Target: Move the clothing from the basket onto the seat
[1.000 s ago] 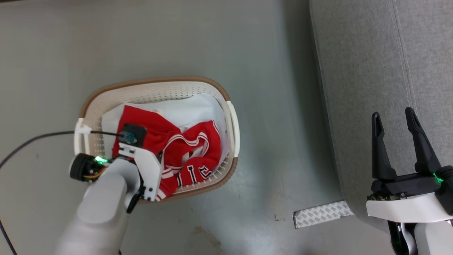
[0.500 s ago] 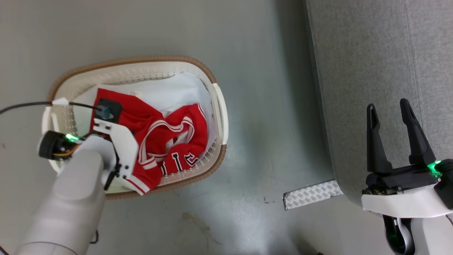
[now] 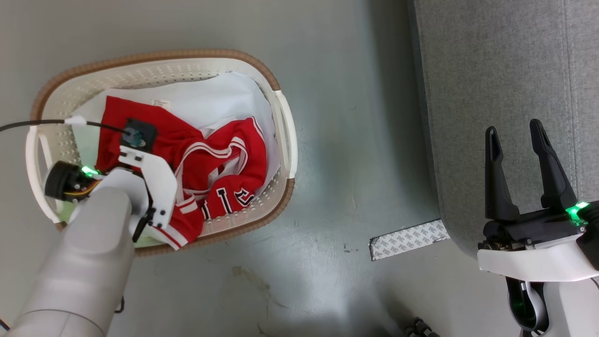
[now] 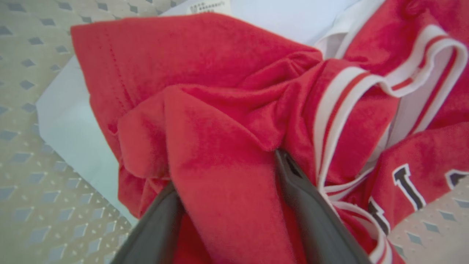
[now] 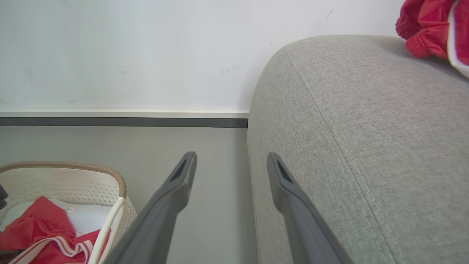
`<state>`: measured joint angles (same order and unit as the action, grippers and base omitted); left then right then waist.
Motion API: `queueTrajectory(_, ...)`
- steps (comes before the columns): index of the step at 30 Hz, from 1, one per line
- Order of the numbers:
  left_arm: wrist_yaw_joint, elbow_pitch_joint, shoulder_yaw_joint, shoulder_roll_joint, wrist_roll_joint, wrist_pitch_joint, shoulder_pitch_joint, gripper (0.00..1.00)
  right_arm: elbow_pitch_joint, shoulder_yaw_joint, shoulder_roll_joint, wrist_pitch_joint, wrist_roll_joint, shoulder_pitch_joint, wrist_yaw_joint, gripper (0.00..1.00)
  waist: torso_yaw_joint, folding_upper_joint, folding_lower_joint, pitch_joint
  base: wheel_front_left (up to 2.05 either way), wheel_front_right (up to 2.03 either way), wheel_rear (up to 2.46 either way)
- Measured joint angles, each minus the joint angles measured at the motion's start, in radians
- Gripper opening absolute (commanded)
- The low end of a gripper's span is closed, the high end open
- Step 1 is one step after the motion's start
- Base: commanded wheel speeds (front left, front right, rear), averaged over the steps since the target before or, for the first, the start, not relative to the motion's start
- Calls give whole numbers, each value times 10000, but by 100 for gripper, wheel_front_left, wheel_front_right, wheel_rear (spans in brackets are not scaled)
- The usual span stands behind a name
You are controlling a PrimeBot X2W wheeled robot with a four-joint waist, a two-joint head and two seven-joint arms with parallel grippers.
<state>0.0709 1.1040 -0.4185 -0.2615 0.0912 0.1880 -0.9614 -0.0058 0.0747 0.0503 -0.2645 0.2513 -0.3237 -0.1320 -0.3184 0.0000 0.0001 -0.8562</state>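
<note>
Grasp step: the left gripper (image 4: pixel 225 168) straddles a fold of the bright red, white-striped soft clothing (image 3: pixel 206 154) lying in the cream-white perforated plastic basket (image 3: pixel 154 56) — whether its fingers pinch it I cannot tell. The right gripper (image 3: pixel 514 128) hovers spread and empty over the light grey fabric seat (image 3: pixel 491 70). Next — clamp firmly, then lift clear.

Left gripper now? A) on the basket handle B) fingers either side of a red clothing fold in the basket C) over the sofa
B: the left wrist view shows the left gripper with fingers spread around a bunched fold of the clothing, inside the basket.
</note>
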Motion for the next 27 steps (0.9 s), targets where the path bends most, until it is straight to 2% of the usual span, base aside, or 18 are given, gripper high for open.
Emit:
queueTrajectory(1, 15, 21, -17, 21, 12, -2, -3, 96, 2, 0, 0, 0, 0, -7, 0, 100, 9, 0, 0, -10, 0, 0, 0)
queueTrajectory(2, 40, 58, -29, 52, 35, 0, -4, 13, 10, -2, 0, 0, 0, -15, 0, 100, 19, 0, 0, -5, 0, 0, 0)
queueTrajectory(3, 94, 92, -54, 100, 61, -2, -4, 0, 17, -6, 0, 0, 0, -23, 0, 100, 34, 0, 0, 11, 0, 0, 0)
queueTrajectory(9, 343, 59, -138, 410, 418, -236, 89, 0, 198, -159, -2, 0, -27, -16, 0, 100, 245, 0, 0, 409, 0, 0, 0)
queueTrajectory(16, 533, -533, -209, 631, 1022, -844, 781, 0, 817, -422, -8, 2, -313, 273, 0, 100, 633, 0, -1, 1460, 0, 0, 0)
queueTrajectory(27, 579, -2635, -161, 616, 2182, -938, 2442, 0, 1618, -880, -6, 2, -512, 1307, 0, 100, 1305, 0, -2, 3718, 0, 0, 0)
